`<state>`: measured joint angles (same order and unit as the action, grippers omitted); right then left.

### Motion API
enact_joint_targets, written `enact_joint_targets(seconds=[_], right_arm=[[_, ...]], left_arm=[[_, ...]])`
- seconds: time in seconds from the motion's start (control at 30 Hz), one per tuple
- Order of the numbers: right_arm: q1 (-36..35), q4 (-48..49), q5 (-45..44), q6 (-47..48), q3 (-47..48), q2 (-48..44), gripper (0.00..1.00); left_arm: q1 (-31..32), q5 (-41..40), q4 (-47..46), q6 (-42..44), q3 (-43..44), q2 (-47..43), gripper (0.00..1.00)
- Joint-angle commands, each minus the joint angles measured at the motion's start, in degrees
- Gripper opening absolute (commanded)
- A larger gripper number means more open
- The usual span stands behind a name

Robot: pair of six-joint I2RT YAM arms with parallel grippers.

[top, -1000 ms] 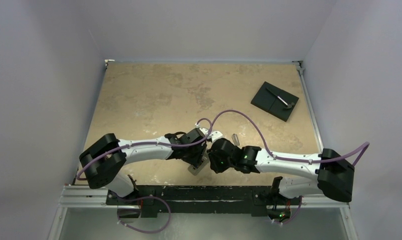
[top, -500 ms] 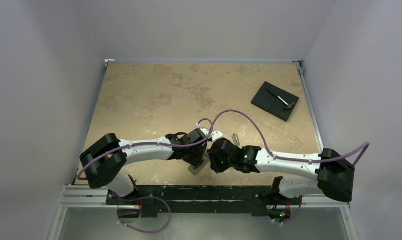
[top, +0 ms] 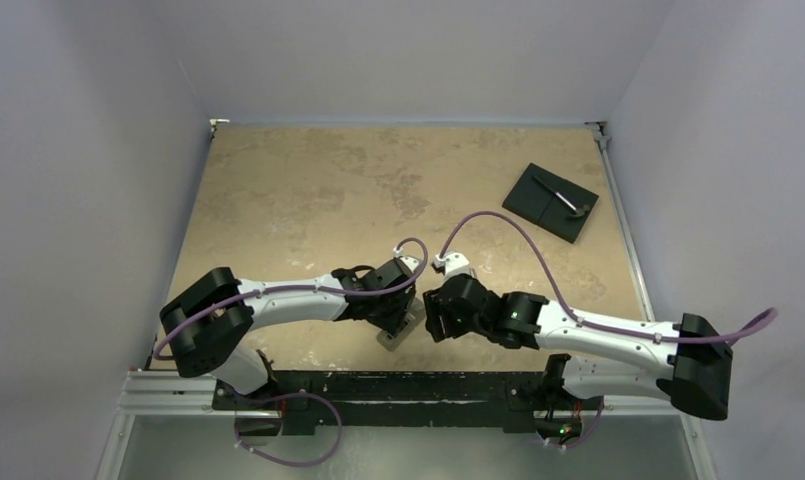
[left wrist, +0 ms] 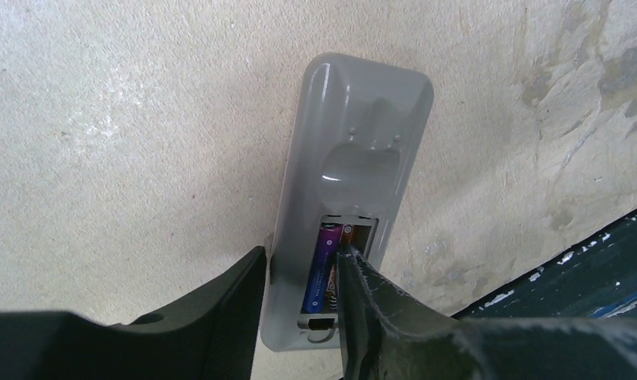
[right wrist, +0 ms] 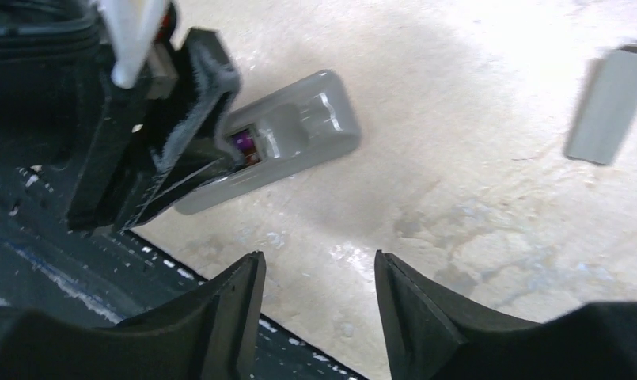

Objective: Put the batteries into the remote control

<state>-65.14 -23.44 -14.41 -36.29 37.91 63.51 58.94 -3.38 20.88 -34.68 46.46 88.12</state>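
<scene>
The remote control [left wrist: 362,134] lies grey back up near the table's front edge, its battery bay open. One purple battery [left wrist: 324,265] lies in the bay. A second battery's reddish-brown end [left wrist: 348,233] shows beside it, mostly hidden under my finger. My left gripper [left wrist: 303,253] is closed across the remote's near end, with one finger against its left side and the other over the bay on the second battery. In the right wrist view the remote [right wrist: 299,131] lies up and to the left of my right gripper [right wrist: 316,257], which is open and empty above bare table.
The narrow grey cover strip [right wrist: 612,103] lies loose on the table to the right of the remote. A black square plate [top: 550,201] with a small tool on it sits at the far right. The dark front rail [right wrist: 77,261] runs just below both grippers.
My right arm has risen a little and shifted slightly to the right and its gripper has drawn back a little from the remote. My left arm and the remote have not moved.
</scene>
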Motion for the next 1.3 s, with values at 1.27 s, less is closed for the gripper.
enact_joint_targets(seconds=[1.27], right_arm=[[40.96,-30.02,-16.19,-27.05,6.17,9.77,0.68]], left_arm=[[1.00,1.06,13.50,4.53,2.99,-31.69,0.54]])
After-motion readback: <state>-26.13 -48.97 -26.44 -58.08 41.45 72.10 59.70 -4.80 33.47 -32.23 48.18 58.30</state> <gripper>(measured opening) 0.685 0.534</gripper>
